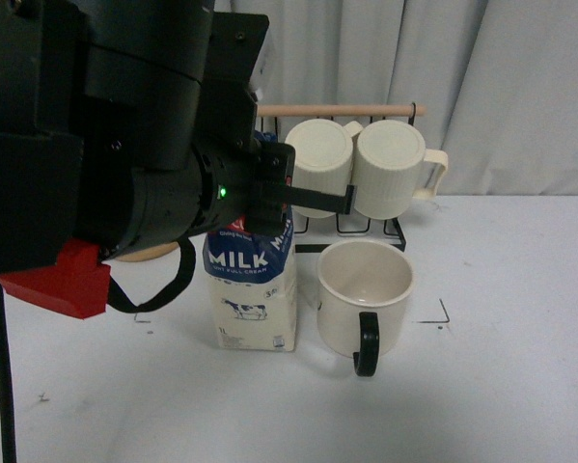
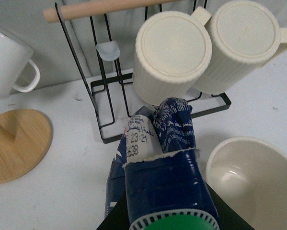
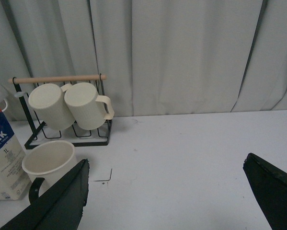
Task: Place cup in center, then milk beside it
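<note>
The cup (image 1: 364, 286), a wide cream mug with a black handle, stands upright on the white table inside the center patch, whose black corner mark (image 1: 442, 314) shows to its right. The milk (image 1: 252, 289) stands upright right beside the cup, on its left. My left gripper (image 1: 269, 198) is shut on the carton's top. In the left wrist view the blue carton top with its green cap (image 2: 174, 224) fills the bottom, with the cup (image 2: 251, 179) beside it. My right gripper (image 3: 169, 191) is open and empty over bare table, right of the cup (image 3: 50, 160) and the milk (image 3: 4, 153).
A black wire rack with a wooden bar (image 1: 342, 111) holds two ribbed cream mugs (image 1: 356, 166) just behind the cup and milk. A round wooden base (image 2: 16, 143) and a small white mug (image 2: 6, 62) lie left of the rack. A grey curtain hangs behind.
</note>
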Tool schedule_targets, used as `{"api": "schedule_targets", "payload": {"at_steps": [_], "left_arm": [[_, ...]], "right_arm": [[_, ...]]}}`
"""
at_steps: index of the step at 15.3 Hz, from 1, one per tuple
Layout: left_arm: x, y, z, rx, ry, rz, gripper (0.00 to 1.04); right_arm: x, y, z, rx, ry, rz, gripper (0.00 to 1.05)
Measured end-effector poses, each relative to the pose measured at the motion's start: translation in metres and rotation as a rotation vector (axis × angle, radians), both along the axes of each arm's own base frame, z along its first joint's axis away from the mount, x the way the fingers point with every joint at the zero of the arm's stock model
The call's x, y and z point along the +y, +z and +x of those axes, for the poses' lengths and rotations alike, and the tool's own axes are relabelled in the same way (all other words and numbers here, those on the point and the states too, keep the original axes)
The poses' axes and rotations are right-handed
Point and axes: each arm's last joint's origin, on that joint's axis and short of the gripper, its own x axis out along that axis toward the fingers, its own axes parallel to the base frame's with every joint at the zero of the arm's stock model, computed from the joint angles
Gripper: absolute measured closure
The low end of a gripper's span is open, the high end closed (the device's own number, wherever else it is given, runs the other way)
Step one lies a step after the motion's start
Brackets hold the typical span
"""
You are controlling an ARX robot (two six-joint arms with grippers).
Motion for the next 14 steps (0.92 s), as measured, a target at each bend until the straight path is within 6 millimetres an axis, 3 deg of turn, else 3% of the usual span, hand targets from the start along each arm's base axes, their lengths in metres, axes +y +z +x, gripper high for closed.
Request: {"api": "schedule_targets", "payload": {"at_steps": [3,4,7,9,10,11,12,14], "left_arm": [[-0.004,-0.007,0.000,0.011,-0.005,0.016,0.87],[-0.005,-0.008,0.000,0.012,-0.006,0.014,0.81],[-0.005,0.002,-0.003,-0.015,-0.007,-0.026,0.41],[0.006,0.027,-0.027,-0.087,-0.019,-0.107,0.12],[0.009,0.043,-0.041,-0.152,-0.037,-0.148,0.05],[0.018,0.065,-0.068,-0.211,-0.058,-0.171,0.07],[0.036,0.076,-0.093,-0.335,0.075,-0.153,0.18],[0.089,0.066,-0.122,-0.384,0.276,-0.103,0.42]], "right_arm": [[0.000,0.000,0.000,0.000,0.000,0.000,0.06],[0.000,0.000,0.000,0.000,0.000,0.000,0.06],[0.000,0.000,0.000,0.000,0.000,0.000,0.06],[0.000,0.000,0.000,0.000,0.000,0.000,0.06],[0.000,0.000,0.000,0.000,0.000,0.000,0.06],[0.000,0.000,0.000,0.000,0.000,0.000,0.06],[0.000,0.000,0.000,0.000,0.000,0.000,0.06],[0.000,0.000,0.000,0.000,0.000,0.000,0.06]]}}
